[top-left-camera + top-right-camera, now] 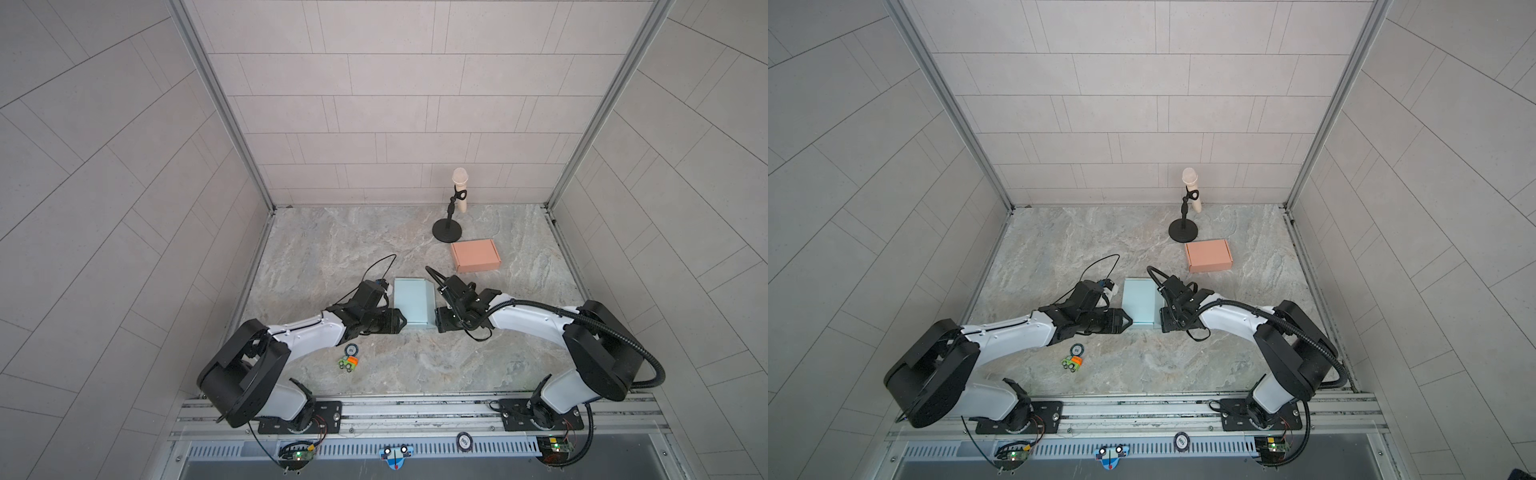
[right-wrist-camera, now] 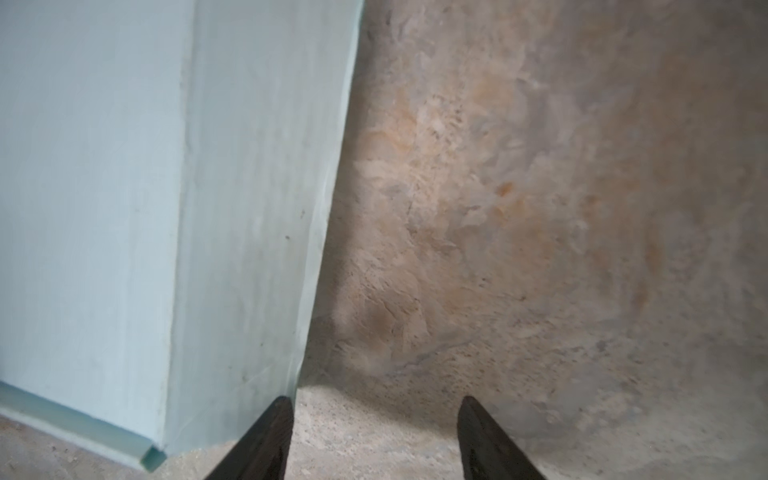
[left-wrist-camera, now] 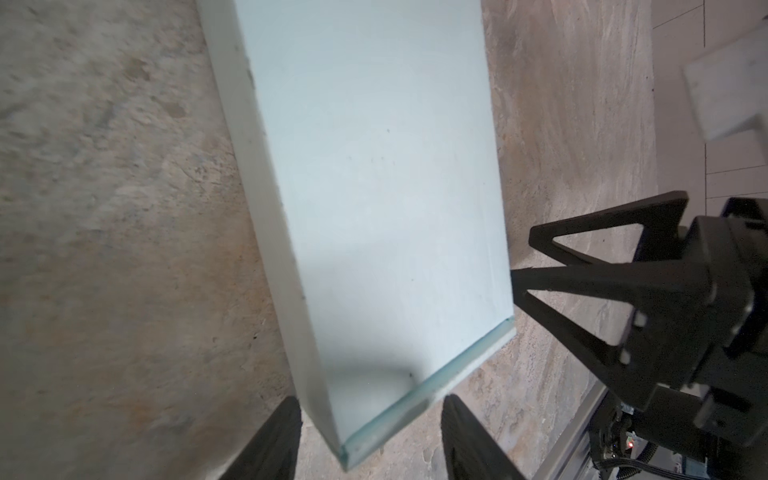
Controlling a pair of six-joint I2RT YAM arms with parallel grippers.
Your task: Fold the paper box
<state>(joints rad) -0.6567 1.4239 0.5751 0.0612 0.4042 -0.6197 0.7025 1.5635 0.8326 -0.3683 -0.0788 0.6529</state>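
Observation:
The paper box (image 1: pixel 411 301) (image 1: pixel 1140 301) is pale blue and lies closed on the marble table between my two arms in both top views. My left gripper (image 1: pixel 401 321) (image 1: pixel 1128 321) stands open at the box's near left corner. In the left wrist view that corner of the box (image 3: pixel 374 187) pokes between the spread fingers of the left gripper (image 3: pixel 370 405), with a gap on each side. My right gripper (image 1: pixel 438 321) (image 1: pixel 1163 321) (image 2: pixel 376 401) is open beside the near right corner, one finger (image 2: pixel 266 436) against the box's side wall (image 2: pixel 249 208), only table between the jaws.
A closed pink box (image 1: pixel 476 255) lies at the back right, with a microphone on a black round stand (image 1: pixel 451 208) behind it. A small toy car (image 1: pixel 348 363) and a round token (image 1: pixel 351 350) sit near the left arm. The arm rail (image 1: pixel 415 411) bounds the front.

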